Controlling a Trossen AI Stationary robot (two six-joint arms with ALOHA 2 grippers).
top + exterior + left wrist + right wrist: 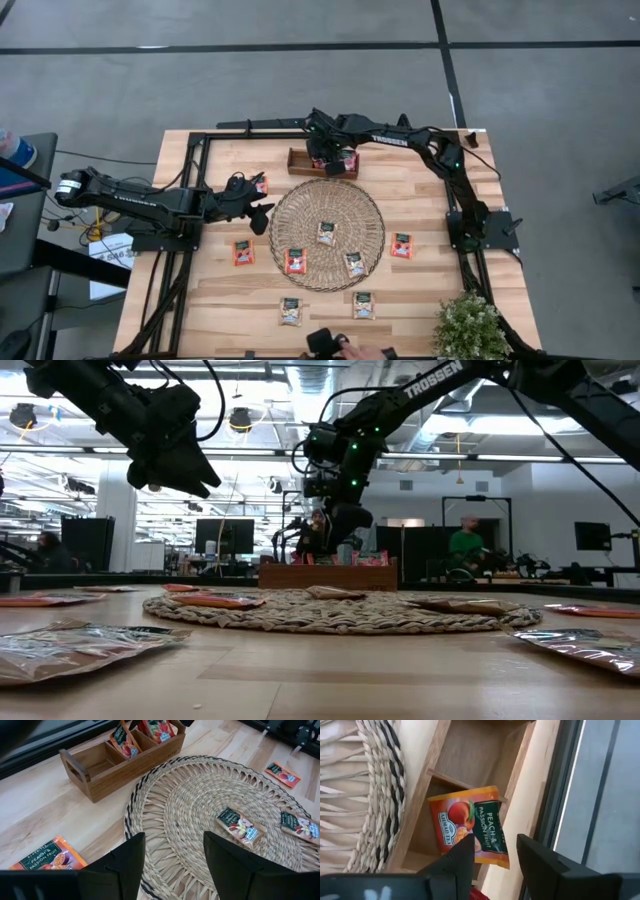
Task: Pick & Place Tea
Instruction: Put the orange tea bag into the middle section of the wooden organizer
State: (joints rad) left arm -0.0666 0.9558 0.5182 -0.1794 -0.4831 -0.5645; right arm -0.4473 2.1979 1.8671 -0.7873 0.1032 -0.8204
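Peach sachet (470,827): I see it tilted in the wooden tray (322,165), top centre of the high view, under my right tool (333,160), fingers apart, not clamped on it. Other sachets (326,233): on the woven mat (327,234) and bench (420,290), and a red one in the tray. Left tool (262,217): open, hovering at the mat's left edge.

We read "TROSSEN" on the right arm (437,380). Peach sachet in the tray (465,755): "AHMAD TEA", "PEACH & PASSION FRUIT". Orange sachet (47,861) on the bench (30,820): "PEACH & PASSION FRUIT". Other print is unreadable.
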